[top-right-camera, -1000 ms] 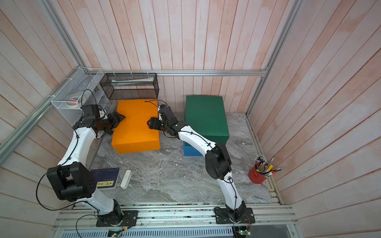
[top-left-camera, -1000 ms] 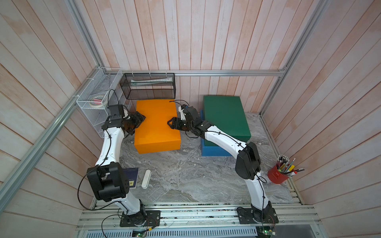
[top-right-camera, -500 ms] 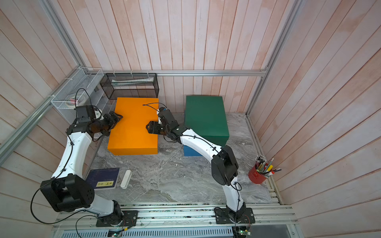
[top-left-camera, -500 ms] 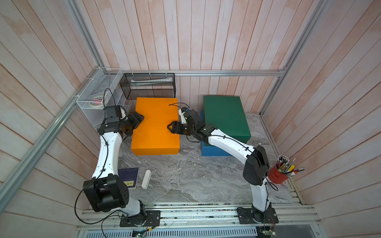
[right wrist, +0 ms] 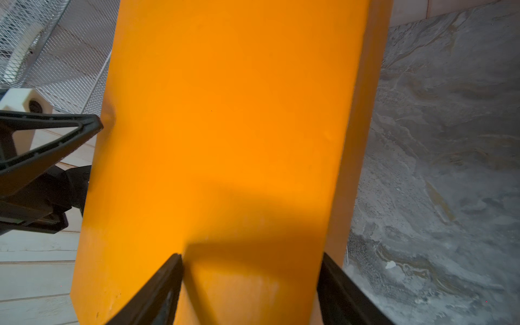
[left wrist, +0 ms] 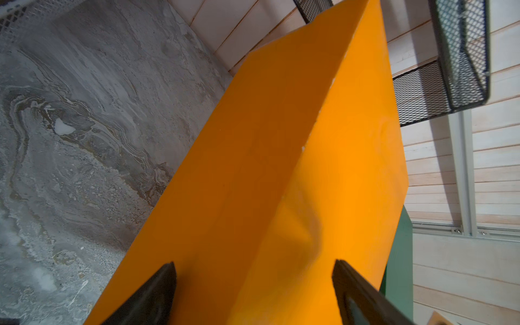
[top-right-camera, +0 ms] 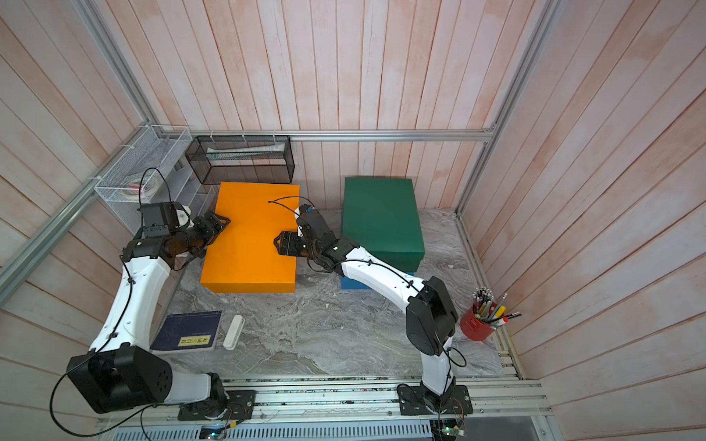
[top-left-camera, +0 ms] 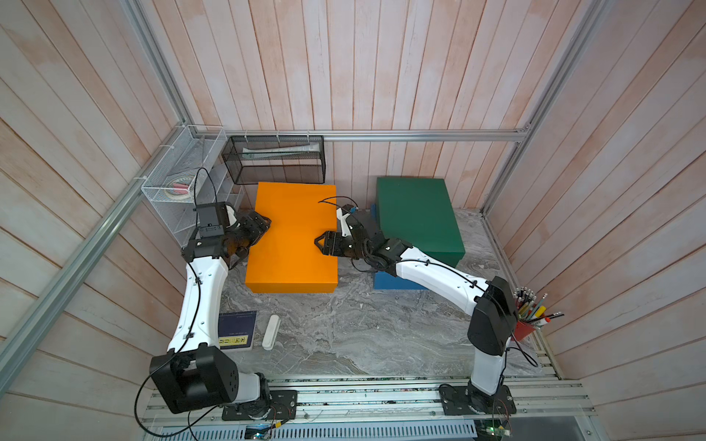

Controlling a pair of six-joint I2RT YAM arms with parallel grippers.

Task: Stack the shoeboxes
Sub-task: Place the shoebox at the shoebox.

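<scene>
The orange shoebox (top-left-camera: pixel 292 236) (top-right-camera: pixel 250 236) hangs level above the marble table, held at its two long sides. My left gripper (top-left-camera: pixel 263 225) (top-right-camera: pixel 223 223) is shut on its left edge, and in the left wrist view the box (left wrist: pixel 281 140) fills the gap between the fingers of that gripper (left wrist: pixel 253 270). My right gripper (top-left-camera: pixel 319 242) (top-right-camera: pixel 278 242) is shut on the right edge, with the box (right wrist: pixel 225 112) between the fingers of that gripper (right wrist: pixel 251 257). The dark green shoebox (top-left-camera: pixel 418 217) (top-right-camera: pixel 382 217) lies on the blue shoebox (top-left-camera: pixel 393 283) (top-right-camera: pixel 353 283), at the back right.
A black mesh basket (top-left-camera: pixel 275 160) hangs on the back wall just behind the orange box. A white wire basket (top-left-camera: pixel 179 168) is at the left wall. A dark blue book (top-left-camera: pixel 237 330) and a white bar (top-left-camera: pixel 271 332) lie front left. A red pen cup (top-left-camera: pixel 527 328) stands front right.
The orange shoebox has risen between both grippers and now looks larger and squarer to the back wall. Both arms went up with it. The green and blue boxes have not moved.
</scene>
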